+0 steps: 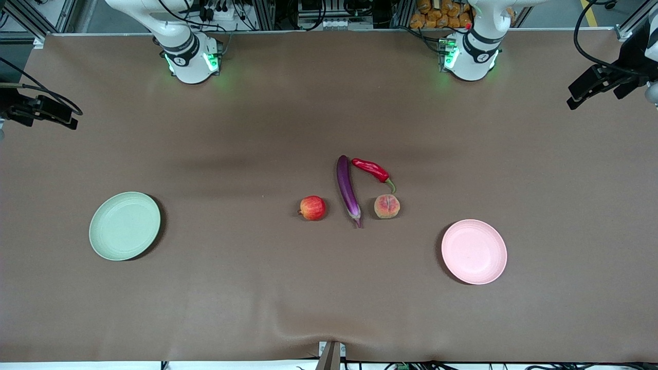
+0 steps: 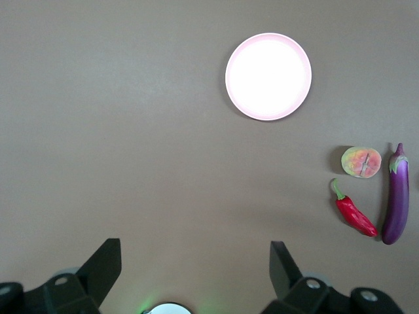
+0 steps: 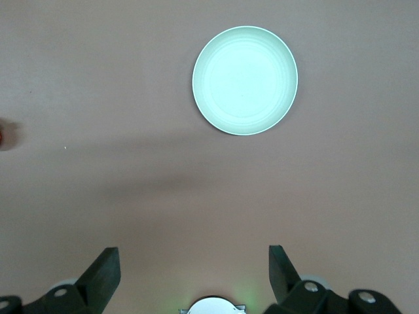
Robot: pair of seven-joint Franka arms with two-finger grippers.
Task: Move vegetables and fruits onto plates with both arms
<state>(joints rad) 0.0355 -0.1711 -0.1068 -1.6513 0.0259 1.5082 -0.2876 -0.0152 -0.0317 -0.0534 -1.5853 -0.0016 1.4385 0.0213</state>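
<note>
Both grippers hang with jaws spread wide and nothing between them: the left gripper [image 2: 196,275] high above bare brown cloth at its own end of the table, the right gripper [image 3: 194,275] likewise at the other end, each arm waiting. Nothing has yet been transferred, by the look of it. The round matte pale pink plate [image 1: 474,251] toward the left arm's end and the round matte pale green plate [image 1: 125,225] toward the right arm's end both lie bare. All four items sit on the brown table cover [image 1: 257,128] near the middle: the long glossy purple eggplant [image 1: 348,189], the wrinkled red chili pepper with its green stem [image 1: 373,170] just beside the eggplant's tip, the fuzzy orange-pink peach [image 1: 387,206] beside the eggplant toward the left arm's end, and the small round red apple-like fruit [image 1: 312,207] apart toward the right arm's end. Every pick and placement appears still to come. Only the front view takes in both plates and all the produce; the left wrist view misses the apple-like fruit and green plate, while the right wrist view shows the green plate and a red sliver at its edge
</note>
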